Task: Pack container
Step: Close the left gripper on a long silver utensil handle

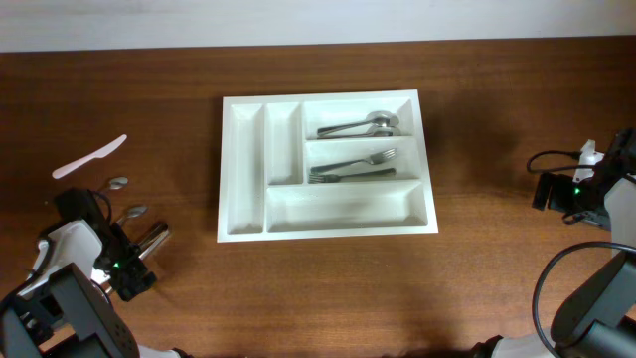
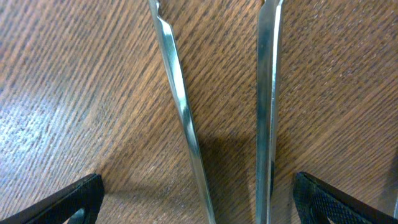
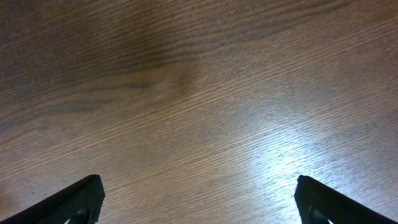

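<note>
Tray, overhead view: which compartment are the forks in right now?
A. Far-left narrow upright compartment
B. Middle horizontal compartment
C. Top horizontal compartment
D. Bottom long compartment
B: the forks lie in the middle horizontal compartment of the tray, just below the spoons, which are in the top one.
</note>
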